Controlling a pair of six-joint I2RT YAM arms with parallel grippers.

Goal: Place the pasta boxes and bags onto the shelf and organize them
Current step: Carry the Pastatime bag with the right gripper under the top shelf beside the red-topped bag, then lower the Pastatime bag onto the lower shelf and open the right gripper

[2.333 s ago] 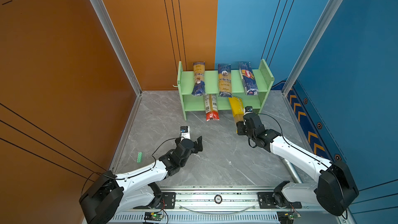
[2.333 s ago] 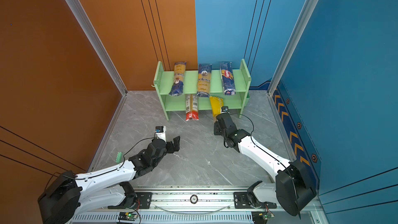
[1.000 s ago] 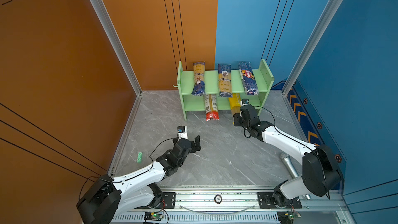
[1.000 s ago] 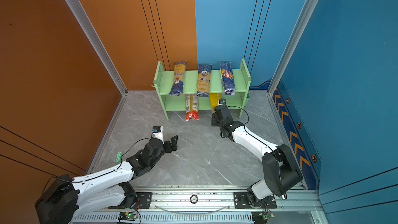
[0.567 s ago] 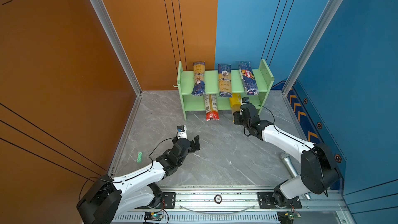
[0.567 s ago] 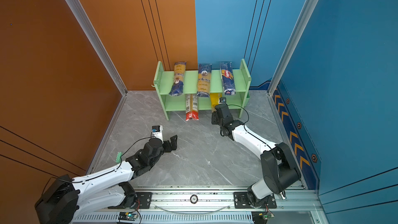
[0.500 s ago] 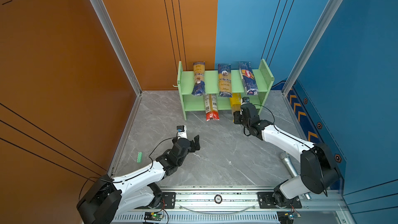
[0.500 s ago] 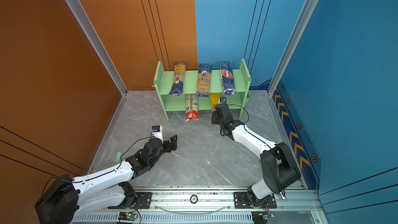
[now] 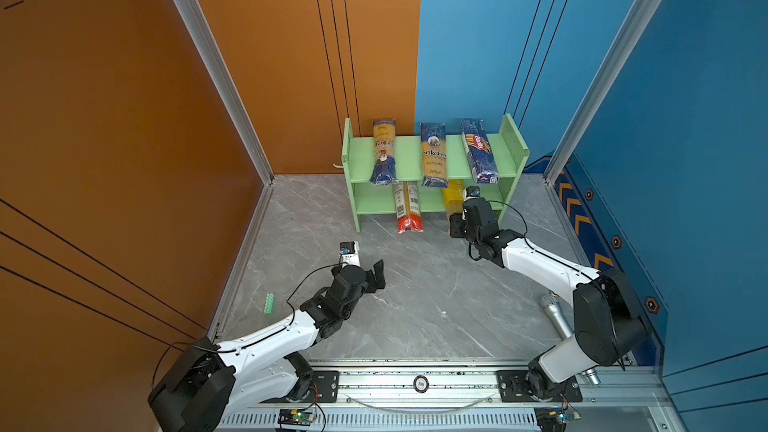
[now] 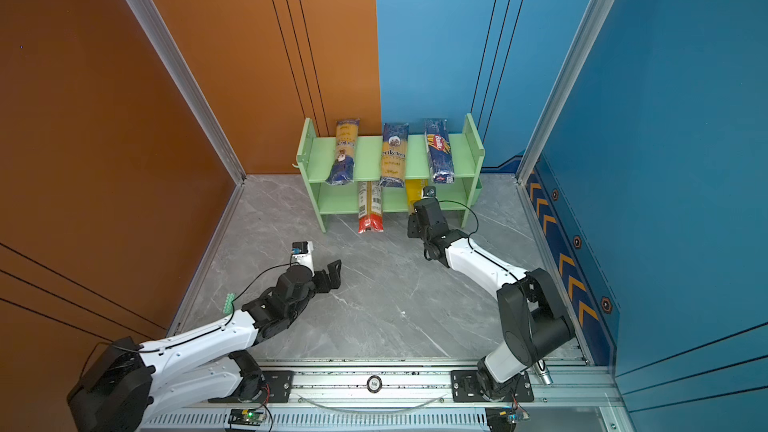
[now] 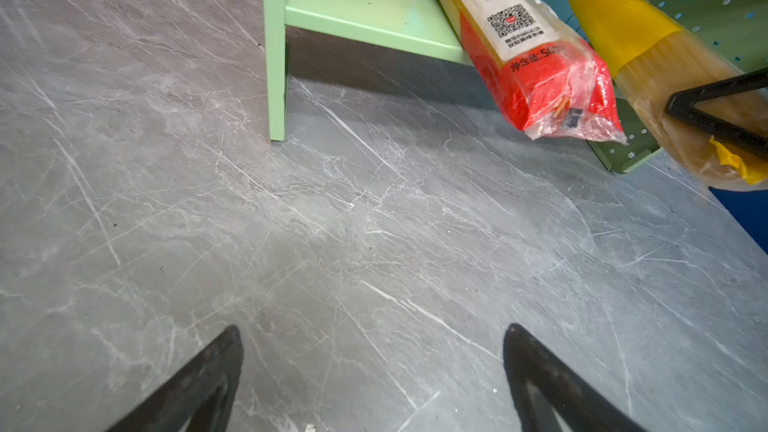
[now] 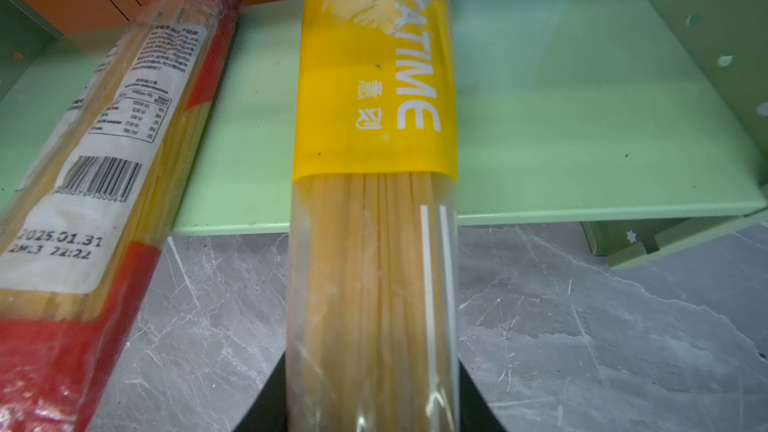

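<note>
Grey marble worktop [image 9: 415, 297], orange and blue walls behind. Light green two-tier wooden shelf [image 9: 409, 160] stands at the back. The top tier carries a navy-and-yellow portrait spaghetti packet [image 9: 383, 153], a second navy-and-yellow portrait packet [image 9: 433, 155] in the middle and a navy Barilla packet [image 9: 478, 151], all overhanging the front edge. On the lower tier lies a red-ended clear spaghetti bag [image 9: 407, 209], its red end sticking out. Beside it, the right pincer [image 12: 372, 405] is clamped partway on the yellow-ended clear spaghetti bag [image 12: 374, 118]; the bag's far end is on the lower tier and its near end over the worktop. Left pincer [image 11: 372, 330] is spread wide and empty over bare worktop. A silver microphone [image 9: 555, 313] lies near the right arm's base.
</note>
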